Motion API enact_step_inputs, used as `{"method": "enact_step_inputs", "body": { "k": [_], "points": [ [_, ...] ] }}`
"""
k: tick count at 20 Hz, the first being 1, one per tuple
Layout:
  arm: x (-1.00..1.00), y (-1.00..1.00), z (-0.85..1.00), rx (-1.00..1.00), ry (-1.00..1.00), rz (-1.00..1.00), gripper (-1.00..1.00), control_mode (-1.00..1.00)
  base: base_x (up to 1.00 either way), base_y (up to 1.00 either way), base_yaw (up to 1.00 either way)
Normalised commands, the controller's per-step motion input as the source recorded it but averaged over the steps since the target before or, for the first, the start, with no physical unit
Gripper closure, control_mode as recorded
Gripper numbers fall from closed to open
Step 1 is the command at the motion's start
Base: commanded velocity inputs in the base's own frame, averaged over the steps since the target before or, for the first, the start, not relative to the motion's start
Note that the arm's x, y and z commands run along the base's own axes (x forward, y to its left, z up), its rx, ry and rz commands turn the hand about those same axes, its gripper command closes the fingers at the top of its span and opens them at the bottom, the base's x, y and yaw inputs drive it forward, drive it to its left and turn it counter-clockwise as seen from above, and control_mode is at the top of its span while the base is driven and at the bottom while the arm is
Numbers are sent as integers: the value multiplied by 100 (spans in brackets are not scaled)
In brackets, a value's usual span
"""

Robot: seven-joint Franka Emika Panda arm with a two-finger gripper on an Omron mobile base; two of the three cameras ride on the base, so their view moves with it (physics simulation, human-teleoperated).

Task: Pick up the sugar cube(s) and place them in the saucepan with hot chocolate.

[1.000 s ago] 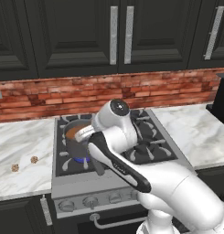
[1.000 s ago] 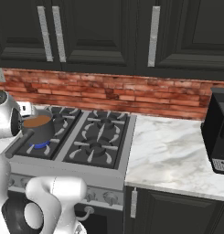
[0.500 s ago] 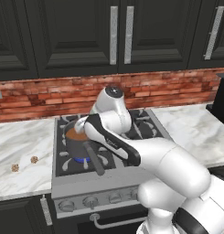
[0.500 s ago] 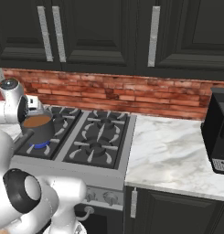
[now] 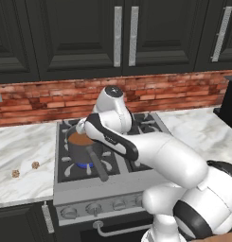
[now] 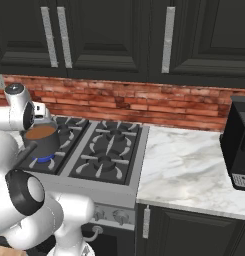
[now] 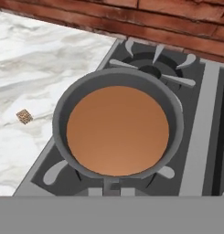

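Note:
The saucepan with hot chocolate [image 7: 118, 130] is dark grey, filled with smooth orange-brown liquid, and sits on the stove's front left burner [image 5: 81, 147] [image 6: 42, 138]. My gripper [image 5: 80, 128] hangs just above the pan's rim, tilted forward, pointing down and toward the wall. Its fingertips are hidden, so I cannot see whether anything is between them. Two brownish speckled sugar cubes [image 5: 35, 165] [image 5: 15, 173] lie on the marble counter left of the stove. One of these sugar cubes [image 7: 24, 116] is also in the hand view, left of the pan.
The pan's long dark handle [image 5: 97, 166] points toward the stove's front edge. A blue flame [image 5: 85, 165] burns under the pan. The brick backsplash [image 5: 41, 101] runs behind the stove. A black appliance [image 6: 239, 142] stands on the right counter.
My arm has swung its elbow back toward the wall, while the hand has stayed over the saucepan and shifted slightly left. The two brown cubes have not moved.

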Motion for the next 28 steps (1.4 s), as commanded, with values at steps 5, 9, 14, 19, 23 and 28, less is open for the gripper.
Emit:
{"method": "enact_step_inputs", "body": {
  "k": [5, 9, 14, 19, 23, 28],
  "points": [
    [1, 0, -6, 0, 0, 0, 100, -100, 0, 0, 0],
    [6, 0, -9, 0, 0, 0, 100, -100, 0, 0, 0],
    [6, 0, -4, 0, 0, 0, 100, -100, 0, 0, 0],
    [5, 0, -1, 0, 0, 0, 100, -100, 0, 0, 0],
    [7, 0, -3, 0, 0, 0, 100, -100, 0, 0, 0],
    [14, 0, -1, 0, 2, 0, 100, -100, 0, 0, 0]
  ]
}}
